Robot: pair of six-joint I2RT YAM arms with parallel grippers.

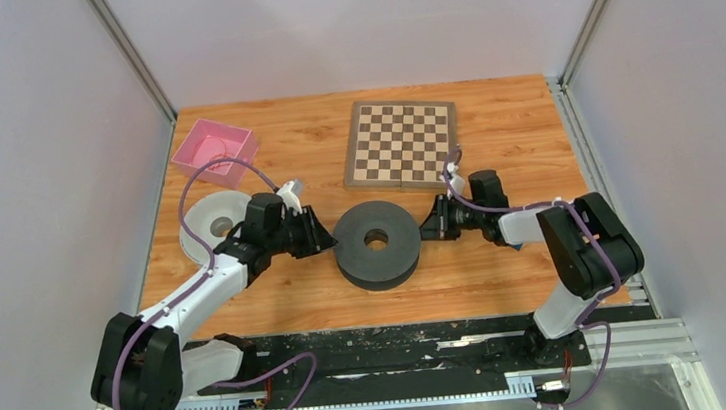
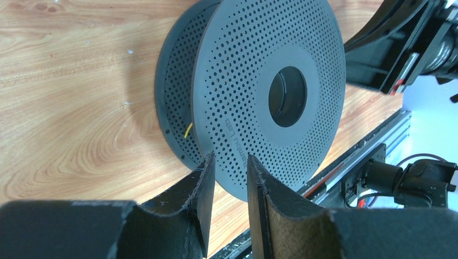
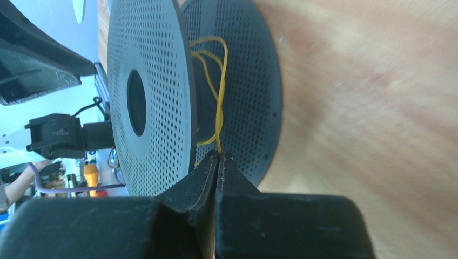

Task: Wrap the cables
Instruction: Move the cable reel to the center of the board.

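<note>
Yellow cable (image 3: 220, 102): thin as thread, lying in loose loops in the slot between the two perforated flanges of the black spool (image 3: 156, 97). One strand runs straight down to the tips of the right gripper (image 3: 219, 162). Right jaws are pressed fully together with no gap, and the strand's end is pinched between the tips just off the spool rim. In the left wrist view only a short yellow bit (image 2: 188, 130) shows, between the flanges near the spool's (image 2: 254, 124) lower edge. The left gripper (image 2: 231, 178) stands partly open, one finger (image 2: 202, 189) on each side of a clear gap, with the rim of the near flange in line with that gap. Contact with the rim cannot be told, and nothing is seen held. From the top view the spool (image 1: 378, 262) lies flat, hole up, mid-table (image 1: 507, 282), with the left gripper (image 1: 325, 241) at its left edge and the right gripper (image 1: 428, 227) at its right edge, facing each other across it. A pale spool (image 1: 202, 220) lies behind the left arm, well apart from the black one. A pink box (image 1: 207, 142) sits at the far left corner and a chessboard (image 1: 401, 142) at far centre. The contents of the box are too faint to tell.
</note>
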